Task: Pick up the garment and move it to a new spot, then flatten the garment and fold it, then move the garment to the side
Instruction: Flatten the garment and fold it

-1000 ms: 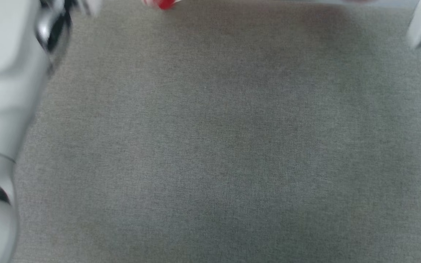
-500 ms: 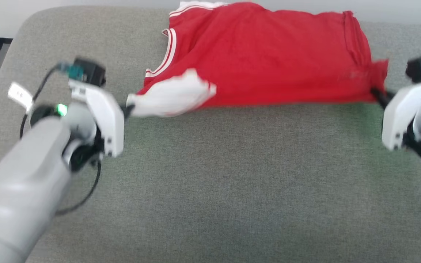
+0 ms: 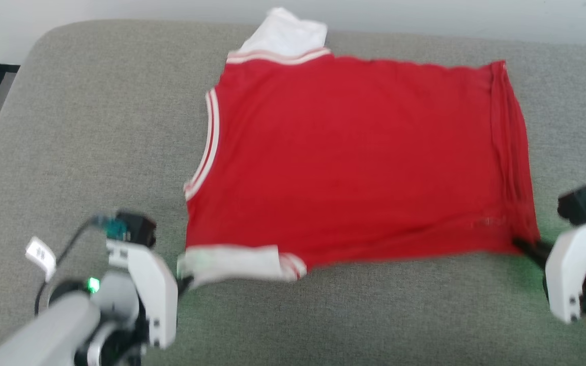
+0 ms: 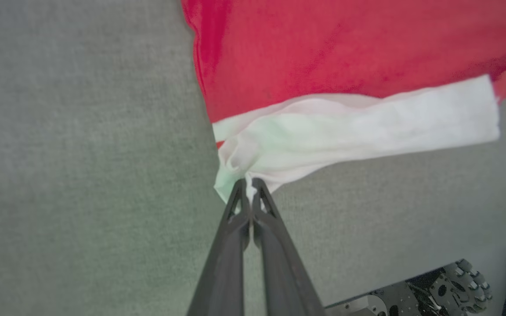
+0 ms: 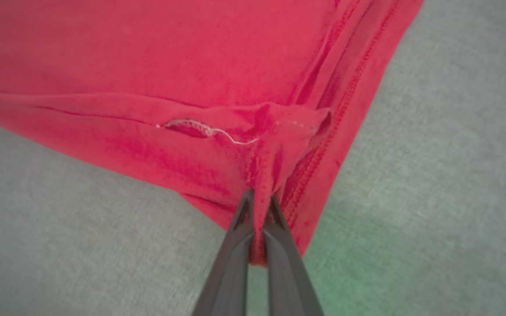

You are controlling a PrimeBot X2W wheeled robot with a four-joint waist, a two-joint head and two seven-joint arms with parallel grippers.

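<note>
Grey woven cushion [image 3: 94, 101]: the red white-sleeved jersey [image 3: 354, 162], bunched before, now lies flat — left gripper [image 4: 247, 184] clamps its sleeve [image 4: 345, 127], right gripper [image 5: 259, 197] its hem corner [image 5: 279, 131] — ready to fold.

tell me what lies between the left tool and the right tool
The garment: in the head view its near edge spans from the left tool, shut on the white sleeve, to the right tool, shut on the red corner.

The red jersey shirt [image 3: 354, 157] with white sleeves and striped trim is lying spread flat, plain side up, neckline facing nine o'clock, hem facing three, sleeves at twelve and seven.
</note>
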